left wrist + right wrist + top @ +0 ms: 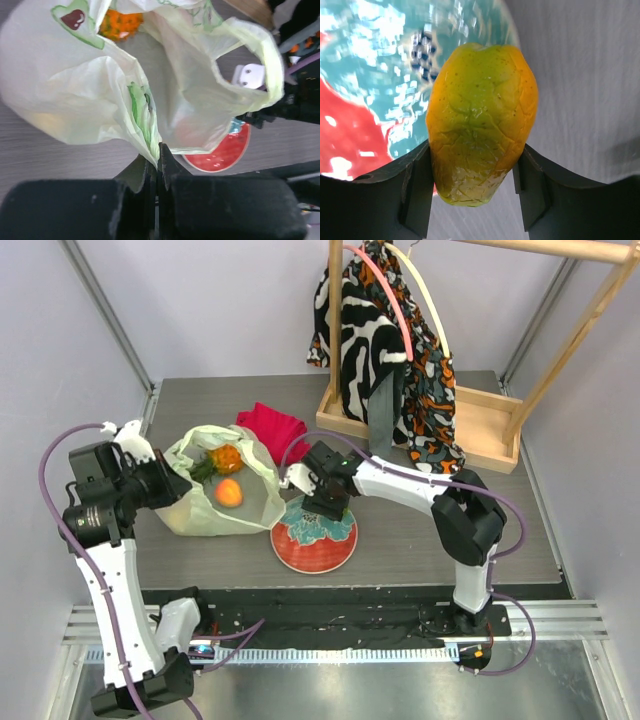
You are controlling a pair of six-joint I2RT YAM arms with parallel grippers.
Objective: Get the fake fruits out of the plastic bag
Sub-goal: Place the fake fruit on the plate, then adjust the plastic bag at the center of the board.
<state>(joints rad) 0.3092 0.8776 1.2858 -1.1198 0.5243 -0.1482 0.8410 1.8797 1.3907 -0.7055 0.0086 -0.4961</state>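
The pale yellow-green plastic bag (205, 502) lies open at the left of the table. In it I see a small orange pineapple with green leaves (224, 457) and a peach (229, 493). My left gripper (166, 486) is shut on the bag's near edge; in the left wrist view the jaws (157, 151) pinch a fold of the bag (90, 95), and the pineapple (120, 24) shows inside. My right gripper (328, 502) is over the plate's far rim and is shut on a yellow-orange mango (482, 120), held between its fingers (415, 192) just above the plate (365, 75).
A red and teal plate (315, 550) sits at the table's front centre. A red folded cloth (272, 426) lies behind the bag. A wooden rack (480, 435) with a patterned garment (385, 370) stands at the back right.
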